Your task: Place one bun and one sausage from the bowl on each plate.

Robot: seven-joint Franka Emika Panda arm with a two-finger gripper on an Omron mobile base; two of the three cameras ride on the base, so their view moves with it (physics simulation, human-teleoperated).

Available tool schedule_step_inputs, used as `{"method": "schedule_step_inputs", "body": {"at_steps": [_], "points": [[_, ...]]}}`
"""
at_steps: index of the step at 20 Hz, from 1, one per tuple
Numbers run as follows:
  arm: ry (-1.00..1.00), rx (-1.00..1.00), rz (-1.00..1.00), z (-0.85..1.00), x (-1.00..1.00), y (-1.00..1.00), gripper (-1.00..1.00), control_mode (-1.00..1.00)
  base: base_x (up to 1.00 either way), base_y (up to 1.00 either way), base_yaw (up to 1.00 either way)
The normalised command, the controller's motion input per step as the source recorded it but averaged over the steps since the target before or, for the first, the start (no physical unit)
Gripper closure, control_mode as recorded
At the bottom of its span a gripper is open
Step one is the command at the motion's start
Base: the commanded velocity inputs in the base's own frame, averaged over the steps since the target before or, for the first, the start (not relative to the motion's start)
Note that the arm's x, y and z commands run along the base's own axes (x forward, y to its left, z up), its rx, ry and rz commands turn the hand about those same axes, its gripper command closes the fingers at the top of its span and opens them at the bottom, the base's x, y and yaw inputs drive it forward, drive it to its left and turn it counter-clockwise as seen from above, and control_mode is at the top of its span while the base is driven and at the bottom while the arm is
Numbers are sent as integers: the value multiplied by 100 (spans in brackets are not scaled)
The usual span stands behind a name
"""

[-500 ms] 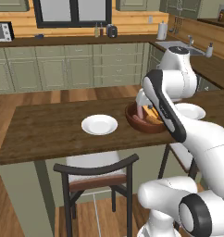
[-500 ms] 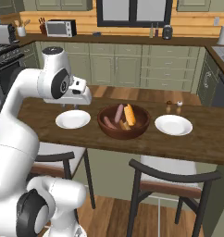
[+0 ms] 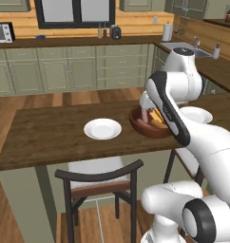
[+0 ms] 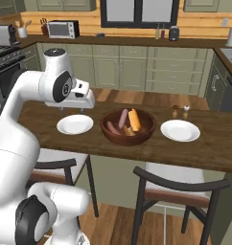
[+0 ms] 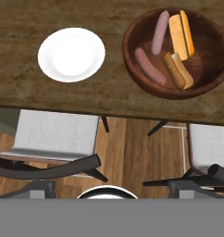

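the arm has shifted little; gripper jaws stand apart, empty. bowl point(image 5: 176, 51), upper right, holds every bun point(image 5: 182, 33) and sausage point(image 5: 159, 32); plate point(image 5: 71, 54) bare.

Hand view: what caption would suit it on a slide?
Looking down: white plate beside wooden bowl holding buns and sausages.

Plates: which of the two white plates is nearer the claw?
The plate left of the bowl in the right base view; the claw hangs beside it. The other plate lies beyond the bowl.
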Motion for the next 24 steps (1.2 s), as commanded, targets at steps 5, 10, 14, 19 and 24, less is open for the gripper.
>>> {"method": "schedule_step_inputs", "body": {"at_steps": [5,10,14,19,24], "points": [[0,0,0,0,0,0,-100,100,72,-9,0],[7,1,0,0,91,-13,-100,-100,0,0,0],[10,1,0,-4,100,-33,-100,-100,0,0,0],[9,0,3,-38,72,-49,-100,-100,0,0,0],[7,-3,0,-50,42,-39,-100,-100,0,0,0]]}}
